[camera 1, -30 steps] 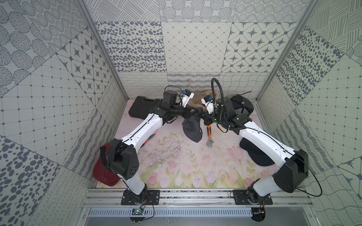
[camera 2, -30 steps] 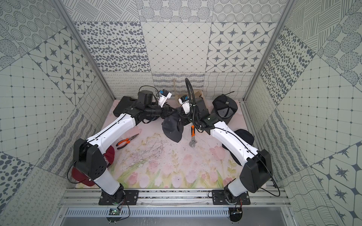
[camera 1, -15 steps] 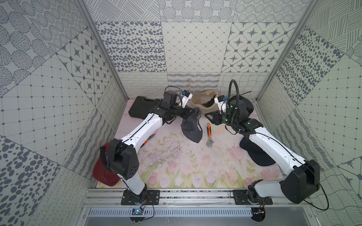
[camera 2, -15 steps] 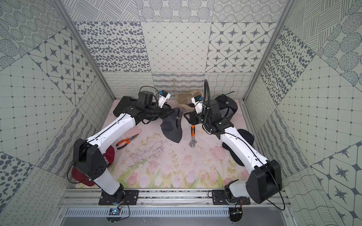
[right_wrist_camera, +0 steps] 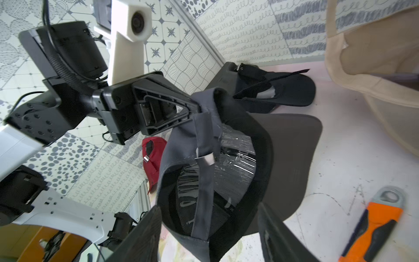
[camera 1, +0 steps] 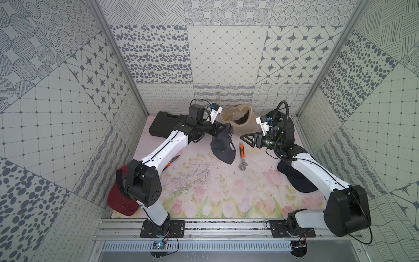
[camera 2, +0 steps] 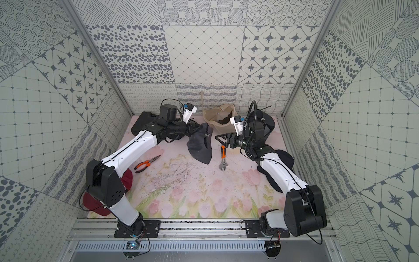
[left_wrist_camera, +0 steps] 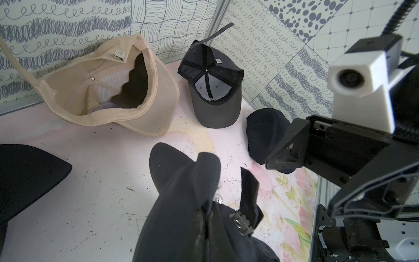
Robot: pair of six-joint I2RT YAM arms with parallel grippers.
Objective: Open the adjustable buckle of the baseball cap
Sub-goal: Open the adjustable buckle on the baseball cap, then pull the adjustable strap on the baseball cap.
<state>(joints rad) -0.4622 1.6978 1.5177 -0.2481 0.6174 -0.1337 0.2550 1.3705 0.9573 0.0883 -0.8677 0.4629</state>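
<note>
- Baseball cap point(camera 1: 222, 146) of dark grey fabric hangs just below frame centre in both top views. The left gripper point(camera 1: 219, 131) pinches its rear band, jaws closed tight on the cloth.
- Right gripper point(camera 1: 246, 140), jaws spread wide and holding nothing, sits just right of the cap, apart from it.
- Risk: the small silver metal buckle point(right_wrist_camera: 208, 160) dangles on a limp grey strap point(right_wrist_camera: 203, 192). A tug there could swing the cap, or the jaws could catch crown fabric instead.
- Long axis runs from the pinched band down-frame to the brim. The hollow faces the right gripper.
</note>
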